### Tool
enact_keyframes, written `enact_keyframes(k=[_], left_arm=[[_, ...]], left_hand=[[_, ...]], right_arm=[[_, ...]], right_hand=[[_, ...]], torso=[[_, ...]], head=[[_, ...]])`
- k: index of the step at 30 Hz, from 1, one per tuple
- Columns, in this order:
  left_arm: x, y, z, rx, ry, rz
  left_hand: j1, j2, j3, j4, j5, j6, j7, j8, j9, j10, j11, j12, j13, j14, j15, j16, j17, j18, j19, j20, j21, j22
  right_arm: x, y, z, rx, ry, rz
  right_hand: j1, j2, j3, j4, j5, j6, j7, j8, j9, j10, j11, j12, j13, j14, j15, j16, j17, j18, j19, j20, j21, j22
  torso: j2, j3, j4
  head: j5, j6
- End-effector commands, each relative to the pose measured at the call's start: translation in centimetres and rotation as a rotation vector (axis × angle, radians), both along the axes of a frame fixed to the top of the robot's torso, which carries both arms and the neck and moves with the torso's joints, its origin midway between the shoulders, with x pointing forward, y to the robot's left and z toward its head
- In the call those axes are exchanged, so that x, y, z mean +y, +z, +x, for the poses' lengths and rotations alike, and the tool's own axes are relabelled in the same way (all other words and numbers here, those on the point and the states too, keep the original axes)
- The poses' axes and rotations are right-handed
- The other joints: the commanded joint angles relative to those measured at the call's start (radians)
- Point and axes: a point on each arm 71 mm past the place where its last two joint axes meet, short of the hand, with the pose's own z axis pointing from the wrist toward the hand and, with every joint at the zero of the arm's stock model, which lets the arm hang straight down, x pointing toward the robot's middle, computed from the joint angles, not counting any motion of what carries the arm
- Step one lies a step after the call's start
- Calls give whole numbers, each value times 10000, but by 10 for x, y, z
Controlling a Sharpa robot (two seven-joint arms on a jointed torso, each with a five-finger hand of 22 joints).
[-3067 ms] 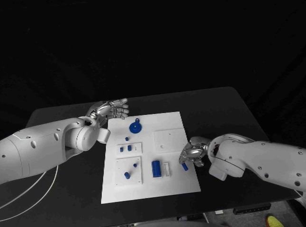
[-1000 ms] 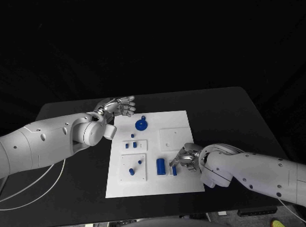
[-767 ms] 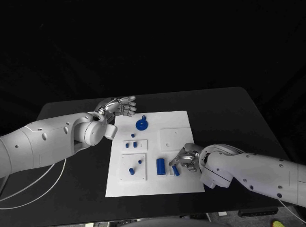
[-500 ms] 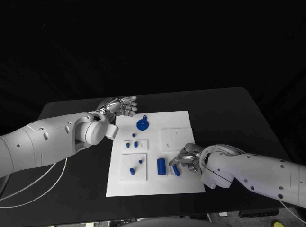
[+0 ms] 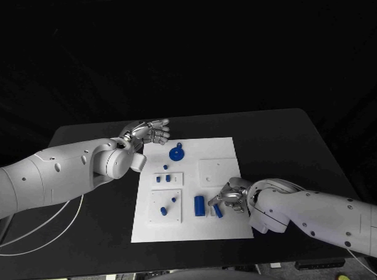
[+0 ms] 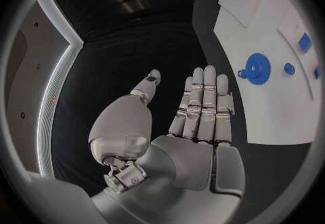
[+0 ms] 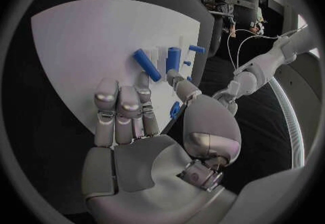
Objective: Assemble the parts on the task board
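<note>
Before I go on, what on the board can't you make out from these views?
- Whether the right hand touches the blue peg: in the head view the fingers cover its end.
- Slots on the task board in the head view: too small to tell which are filled.
- The near end of the board in the left wrist view: cut off at the circle's rim, past the blue gear.

The head view looks steeply down from above at the black tabletop [image 5: 272, 134], with the white task board [image 5: 226, 224] near the middle. The left wrist view sits close behind the left hand [image 6: 196, 126] and faces along its fingers past the board's far edge. The right wrist view sits close behind the right hand [image 7: 135, 126], low over the board. All three views share the board.
</note>
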Motion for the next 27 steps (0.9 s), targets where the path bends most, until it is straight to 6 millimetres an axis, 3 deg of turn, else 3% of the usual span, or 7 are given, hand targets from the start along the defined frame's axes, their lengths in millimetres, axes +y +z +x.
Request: enact_keyframes(k=[1,7,16,20,27], left_arm=[[-2,1,0,-24,-130,-38],[-2,1,0,-11,-135,-36],[-2,1,0,16,-156,-37],[-2,1,0,18,-155,-21],[-1,0,0,50,-142,17]], left_hand=[[-25,52,-34,9,-12,22,5,30,-9,15,0,-3,0,29,8,-66,11,107,46,-11,-42,18],[-25,52,-33,11,-12,19,7,29,-11,11,2,-5,-1,26,9,-72,14,108,45,-11,-44,19],[-22,50,-30,11,-11,14,8,27,-14,6,4,-8,-2,23,11,-81,19,108,43,-10,-49,23],[-16,51,-27,9,-11,12,9,26,-15,6,5,-9,-2,22,11,-85,22,109,43,-10,-51,24],[5,55,-17,0,-9,10,10,26,-18,5,5,-9,-3,24,11,-92,30,111,43,-10,-55,29]], right_arm=[[1,-1,-2,42,584,-188],[-1,-2,-3,125,741,-245],[-4,-3,-5,113,958,-375],[-6,-4,-5,65,1075,-533],[-6,-5,-6,126,1188,-596]], right_hand=[[-40,-336,94,253,-43,-85,41,-29,8,-99,-4,1,27,-14,-86,-40,-11,533,-3,-109,-55,23],[-226,-601,-57,420,-39,-180,65,-46,20,-173,19,-14,44,-43,-68,-62,-8,533,-40,-135,-77,27],[-227,-675,-209,409,-39,-277,83,-56,44,-252,35,-26,64,-90,-55,-83,6,533,-102,-174,-101,39],[-116,-587,-236,347,-38,-295,86,-44,63,-272,38,-20,74,-100,-53,-83,17,533,-118,-195,-103,48],[727,-175,69,-29,-38,-296,78,-6,102,-264,31,-1,84,-92,-59,-80,34,533,-113,-242,-93,64]], torso=[[1,8,-6],[3,12,-7],[4,11,-5],[3,10,-3],[3,9,-4]], head=[[5,0],[5,-18],[8,-23],[6,-32],[12,-66]])
